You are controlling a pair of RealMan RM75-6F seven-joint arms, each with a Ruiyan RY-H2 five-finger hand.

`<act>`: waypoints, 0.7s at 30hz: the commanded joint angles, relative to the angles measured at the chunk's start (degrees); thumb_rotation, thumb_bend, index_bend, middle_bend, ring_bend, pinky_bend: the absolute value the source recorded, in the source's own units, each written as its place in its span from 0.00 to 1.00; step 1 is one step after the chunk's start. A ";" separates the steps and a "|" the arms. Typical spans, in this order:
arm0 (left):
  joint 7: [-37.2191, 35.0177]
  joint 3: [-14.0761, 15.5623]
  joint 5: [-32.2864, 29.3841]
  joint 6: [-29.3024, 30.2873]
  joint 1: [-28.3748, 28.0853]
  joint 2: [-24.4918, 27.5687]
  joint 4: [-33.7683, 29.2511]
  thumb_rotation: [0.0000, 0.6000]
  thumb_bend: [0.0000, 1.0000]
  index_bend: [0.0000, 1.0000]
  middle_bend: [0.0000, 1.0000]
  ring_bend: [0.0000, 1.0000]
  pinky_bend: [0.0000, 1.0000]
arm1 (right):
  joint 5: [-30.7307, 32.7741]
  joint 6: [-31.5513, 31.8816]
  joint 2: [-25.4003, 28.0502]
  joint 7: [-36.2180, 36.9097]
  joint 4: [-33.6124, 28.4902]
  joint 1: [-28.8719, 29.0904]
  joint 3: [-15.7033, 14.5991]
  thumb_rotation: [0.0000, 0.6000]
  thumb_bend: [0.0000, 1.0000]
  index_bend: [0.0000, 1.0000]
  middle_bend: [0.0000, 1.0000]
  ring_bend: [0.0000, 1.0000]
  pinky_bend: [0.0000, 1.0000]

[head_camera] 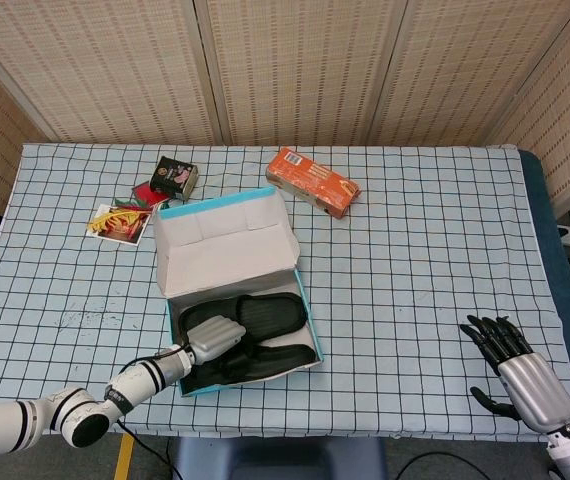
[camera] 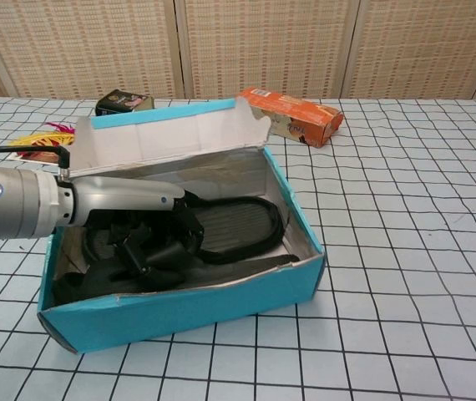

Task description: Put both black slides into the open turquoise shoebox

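The open turquoise shoebox [head_camera: 308,312] [camera: 188,307] sits skewed near the table's front edge, its white lid [head_camera: 227,245] standing up at the back. Both black slides lie inside: one [head_camera: 265,314] [camera: 236,227] flat at the far side, the other [head_camera: 265,360] [camera: 88,282] along the near wall. My left hand [head_camera: 213,337] [camera: 142,238] reaches into the box from the left, and its dark fingers [camera: 150,255] curl around the near slide's strap. My right hand [head_camera: 513,368] is at the front right, fingers spread, holding nothing.
An orange carton [head_camera: 312,181] [camera: 295,116] lies behind the box to the right. A small dark box [head_camera: 177,176] [camera: 123,102] and a colourful packet [head_camera: 121,220] [camera: 39,139] lie at the back left. The checked cloth [head_camera: 425,250] covers the table.
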 commanded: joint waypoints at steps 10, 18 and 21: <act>-5.29 0.62 6.35 3.15 1.73 0.76 0.41 1.00 0.61 0.56 0.57 0.43 0.38 | -0.07 0.25 0.06 0.11 -0.03 -0.10 0.00 1.00 0.17 0.00 0.00 0.00 0.00; -17.90 1.07 13.87 4.18 2.74 2.98 -0.54 1.00 0.47 0.00 0.00 0.00 0.12 | -0.24 0.70 0.16 0.09 -0.14 -0.33 -0.05 1.00 0.17 0.00 0.00 0.00 0.00; -21.75 1.62 17.20 6.23 3.16 3.38 -0.44 1.00 0.45 0.00 0.00 0.00 0.09 | -0.24 0.88 0.19 0.14 -0.15 -0.45 -0.06 1.00 0.17 0.00 0.00 0.00 0.00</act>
